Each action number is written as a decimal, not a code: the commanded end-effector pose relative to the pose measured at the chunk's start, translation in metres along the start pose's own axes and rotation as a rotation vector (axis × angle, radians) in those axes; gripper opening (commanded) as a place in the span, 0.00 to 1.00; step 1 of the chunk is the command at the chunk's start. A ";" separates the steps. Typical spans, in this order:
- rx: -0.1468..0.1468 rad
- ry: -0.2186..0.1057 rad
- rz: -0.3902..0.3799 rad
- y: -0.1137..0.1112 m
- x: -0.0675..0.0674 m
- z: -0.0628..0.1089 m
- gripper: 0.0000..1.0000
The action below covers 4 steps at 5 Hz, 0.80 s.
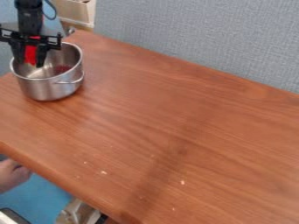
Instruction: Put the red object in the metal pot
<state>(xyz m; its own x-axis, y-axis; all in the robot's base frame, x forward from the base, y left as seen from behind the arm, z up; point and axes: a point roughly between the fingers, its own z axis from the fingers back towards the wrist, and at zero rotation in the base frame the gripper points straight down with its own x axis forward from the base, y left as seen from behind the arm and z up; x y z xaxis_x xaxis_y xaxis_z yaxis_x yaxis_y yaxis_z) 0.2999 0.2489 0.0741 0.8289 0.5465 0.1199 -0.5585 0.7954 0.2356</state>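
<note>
part of the end effector (31, 42) was cut off at the left edge of the view, and its dark fingers were hard to make out against the pot. they stood partly open, closed on the red block (31, 54), which was held upright at the mouth of the metal pot (49, 73). the block's lower end reached inside the rim, and whether it touched the pot's bottom could not be told. the near wall hid part of the pot's inside, where a reddish patch showed, too blurred to name. the pot sat on the wooden tabletop (176, 122), its small wire handle on the side facing the camera. a hand (13, 176) was cut off by the left edge, below the tabletop's edge. a dark object (12, 216) in the bottom left corner was also cropped. no brand, label or writing could be read.
</note>
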 end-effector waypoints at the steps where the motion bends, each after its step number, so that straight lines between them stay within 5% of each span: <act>1: 0.010 -0.068 0.016 0.002 0.010 0.020 0.00; 4: 0.019 -0.069 0.034 -0.001 0.013 0.015 0.00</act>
<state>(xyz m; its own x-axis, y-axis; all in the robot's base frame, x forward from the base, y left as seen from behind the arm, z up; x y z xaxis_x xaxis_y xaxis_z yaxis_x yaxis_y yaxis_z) 0.3045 0.2498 0.0691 0.8141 0.5667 0.1267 -0.5793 0.7772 0.2458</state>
